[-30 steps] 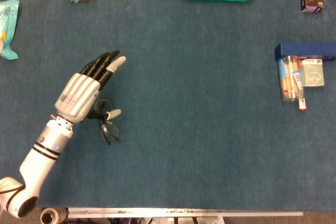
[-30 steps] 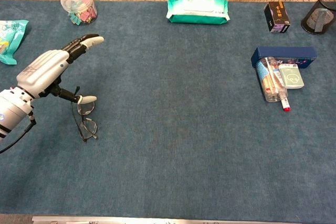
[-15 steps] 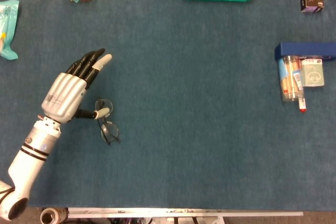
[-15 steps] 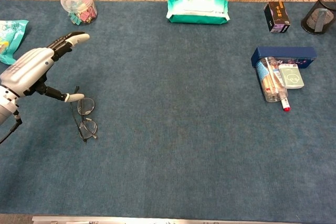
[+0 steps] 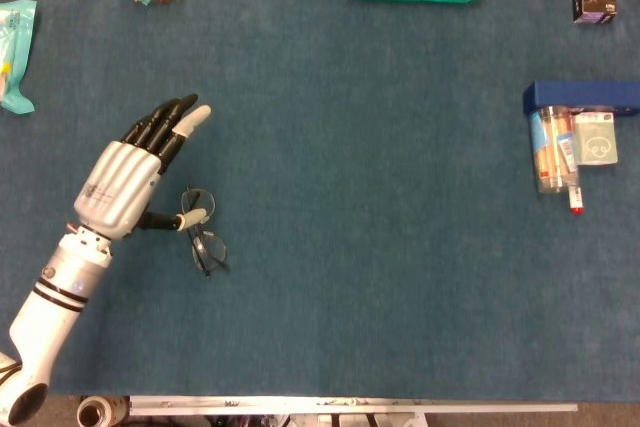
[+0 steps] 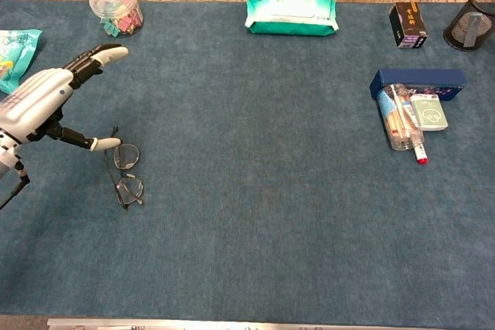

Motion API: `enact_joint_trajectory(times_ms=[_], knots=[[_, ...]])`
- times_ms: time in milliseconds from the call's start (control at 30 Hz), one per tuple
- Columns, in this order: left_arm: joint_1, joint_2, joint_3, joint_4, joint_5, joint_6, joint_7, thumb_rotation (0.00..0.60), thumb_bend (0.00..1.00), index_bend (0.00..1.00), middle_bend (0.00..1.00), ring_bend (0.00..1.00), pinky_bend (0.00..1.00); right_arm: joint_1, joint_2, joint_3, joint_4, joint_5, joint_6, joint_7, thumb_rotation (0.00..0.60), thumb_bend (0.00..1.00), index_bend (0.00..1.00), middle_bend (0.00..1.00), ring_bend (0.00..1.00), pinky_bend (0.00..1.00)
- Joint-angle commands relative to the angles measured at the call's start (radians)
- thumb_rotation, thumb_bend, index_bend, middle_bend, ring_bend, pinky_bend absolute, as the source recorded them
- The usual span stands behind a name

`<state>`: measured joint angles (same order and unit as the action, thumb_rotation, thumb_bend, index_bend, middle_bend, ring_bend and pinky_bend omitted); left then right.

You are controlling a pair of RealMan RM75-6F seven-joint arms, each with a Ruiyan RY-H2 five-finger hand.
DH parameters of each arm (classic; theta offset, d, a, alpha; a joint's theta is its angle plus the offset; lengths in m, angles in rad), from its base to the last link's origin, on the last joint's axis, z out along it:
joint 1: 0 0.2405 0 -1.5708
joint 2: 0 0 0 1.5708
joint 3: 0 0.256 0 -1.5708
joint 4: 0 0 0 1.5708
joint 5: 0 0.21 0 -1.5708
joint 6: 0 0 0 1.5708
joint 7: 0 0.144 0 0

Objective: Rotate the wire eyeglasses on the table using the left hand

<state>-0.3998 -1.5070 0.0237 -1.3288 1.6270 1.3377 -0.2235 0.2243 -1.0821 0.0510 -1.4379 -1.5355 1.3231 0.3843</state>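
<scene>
The wire eyeglasses [image 5: 205, 232] [image 6: 128, 174] lie flat on the blue table at the front left, lenses stacked one behind the other. My left hand [image 5: 130, 177] [image 6: 42, 100] hovers just left of them, fingers stretched forward and held together, thumb spread out sideways. The thumb tip [image 5: 195, 216] [image 6: 106, 143] sits at the rim of the farther lens; whether it touches the frame is unclear. Nothing is held in the hand. My right hand does not show in either view.
A clear jar of coloured clips [image 6: 116, 11] and a teal packet [image 6: 14, 58] sit far left. A wipes pack [image 6: 291, 13] lies at the back centre. A dark box [image 6: 407, 25], mesh cup [image 6: 469, 28], blue box [image 6: 418, 79] and plastic tube [image 6: 398, 117] stand at the right.
My left hand has shifted slightly to the left, its thumb still at the rim of the eyeglasses. The eyeglasses have stayed where they were.
</scene>
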Motion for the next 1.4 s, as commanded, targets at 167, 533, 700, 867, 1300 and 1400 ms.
enact_joint_trajectory(times_ms=[167, 533, 700, 867, 1300, 1400], knots=[[-0.007, 0.004, -0.003, 0.019, -0.008, -0.019, -0.030, 0.600, 0.07, 0.02, 0.00, 0.00, 0.15, -0.005, 0.002, -0.002, 0.000, 0.000, 0.009, 0.000, 0.600, 0.00, 0.00, 0.07, 0.00, 0.21], [-0.015, -0.029, -0.007, 0.100, -0.019, -0.040, -0.094, 0.600, 0.07, 0.02, 0.00, 0.00, 0.15, -0.005, 0.004, -0.003, -0.011, 0.005, 0.006, -0.012, 0.600, 0.00, 0.00, 0.07, 0.00, 0.21], [-0.018, -0.042, -0.007, 0.124, -0.019, -0.044, -0.110, 0.600, 0.07, 0.02, 0.00, 0.00, 0.15, -0.004, 0.002, -0.004, -0.013, 0.006, 0.001, -0.017, 0.600, 0.00, 0.00, 0.07, 0.00, 0.21], [-0.023, -0.052, -0.007, 0.144, -0.017, -0.050, -0.124, 0.600, 0.07, 0.02, 0.00, 0.00, 0.15, -0.003, 0.003, -0.006, -0.018, 0.006, -0.002, -0.024, 0.600, 0.00, 0.00, 0.07, 0.00, 0.21], [-0.036, -0.088, -0.002, 0.209, -0.018, -0.071, -0.164, 0.600, 0.07, 0.02, 0.00, 0.00, 0.15, -0.005, 0.007, -0.008, -0.032, 0.014, -0.008, -0.041, 0.600, 0.00, 0.00, 0.08, 0.00, 0.21], [-0.039, -0.097, 0.000, 0.225, -0.017, -0.077, -0.173, 0.600, 0.07, 0.02, 0.00, 0.00, 0.15, -0.005, 0.006, -0.008, -0.033, 0.015, -0.010, -0.043, 0.600, 0.00, 0.00, 0.08, 0.00, 0.21]])
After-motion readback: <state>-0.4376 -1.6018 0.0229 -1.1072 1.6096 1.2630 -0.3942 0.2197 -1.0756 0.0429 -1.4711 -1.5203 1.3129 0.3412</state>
